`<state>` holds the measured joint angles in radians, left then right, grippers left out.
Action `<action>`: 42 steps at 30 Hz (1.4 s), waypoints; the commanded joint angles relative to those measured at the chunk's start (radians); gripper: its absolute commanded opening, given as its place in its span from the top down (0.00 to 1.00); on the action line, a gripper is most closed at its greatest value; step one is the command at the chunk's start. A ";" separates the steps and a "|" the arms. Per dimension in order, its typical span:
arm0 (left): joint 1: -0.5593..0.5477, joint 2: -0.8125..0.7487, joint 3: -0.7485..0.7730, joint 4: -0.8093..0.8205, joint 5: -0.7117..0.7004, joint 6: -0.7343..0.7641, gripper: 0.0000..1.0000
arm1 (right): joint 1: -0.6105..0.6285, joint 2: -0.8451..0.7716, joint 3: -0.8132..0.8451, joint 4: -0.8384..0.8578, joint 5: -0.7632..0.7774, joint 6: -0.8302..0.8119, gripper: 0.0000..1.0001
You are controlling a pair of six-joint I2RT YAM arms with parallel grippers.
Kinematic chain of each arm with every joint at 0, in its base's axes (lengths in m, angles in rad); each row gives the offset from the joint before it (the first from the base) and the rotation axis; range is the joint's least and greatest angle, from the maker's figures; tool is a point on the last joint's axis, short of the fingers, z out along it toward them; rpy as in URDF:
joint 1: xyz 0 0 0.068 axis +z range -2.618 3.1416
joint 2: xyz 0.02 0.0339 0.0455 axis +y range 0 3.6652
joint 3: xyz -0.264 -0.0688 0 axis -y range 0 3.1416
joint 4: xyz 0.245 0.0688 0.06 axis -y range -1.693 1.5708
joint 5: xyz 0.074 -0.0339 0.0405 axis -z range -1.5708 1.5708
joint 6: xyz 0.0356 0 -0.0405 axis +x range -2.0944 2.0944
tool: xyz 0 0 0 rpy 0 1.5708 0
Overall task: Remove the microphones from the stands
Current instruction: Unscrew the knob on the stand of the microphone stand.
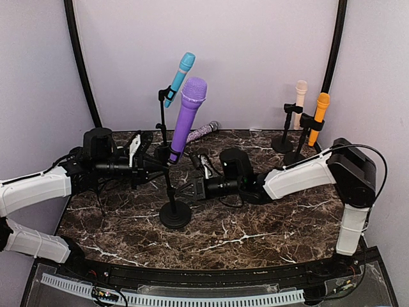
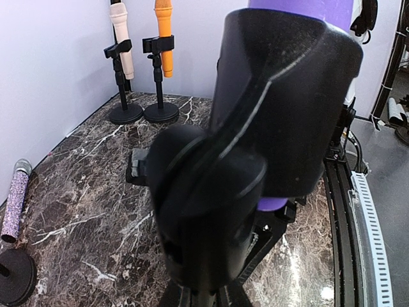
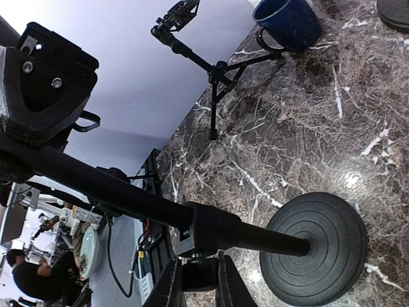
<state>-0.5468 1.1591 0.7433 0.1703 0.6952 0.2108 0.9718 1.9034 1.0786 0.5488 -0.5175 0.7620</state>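
Currently the purple microphone (image 1: 187,118) sits clipped in the stand (image 1: 174,214), leaning toward 1 o'clock; right gripper (image 3: 201,263) is beside the pole (image 3: 115,192) at 3 o'clock, left gripper (image 1: 152,165) at 9 o'clock, closure unclear. A tight clip (image 2: 255,128) could tip the stand

On the marbled desk (image 1: 255,224) we see a teal microphone (image 1: 179,78) tilted in its stand at the back. A cream microphone (image 1: 300,102) and an orange microphone (image 1: 319,117) are clipped side by side at the back right. A glittery microphone (image 1: 203,130) lies flat, and a blue mug (image 3: 287,22) sits upright.
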 commanded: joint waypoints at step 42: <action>-0.023 0.024 0.025 -0.014 -0.028 0.027 1.00 | -0.001 -0.047 -0.058 0.124 0.046 0.037 0.57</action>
<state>-0.5617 1.1770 0.7509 0.1833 0.6876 0.2161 0.9707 1.8404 0.9859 0.6067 -0.4316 0.7776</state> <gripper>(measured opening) 0.115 0.467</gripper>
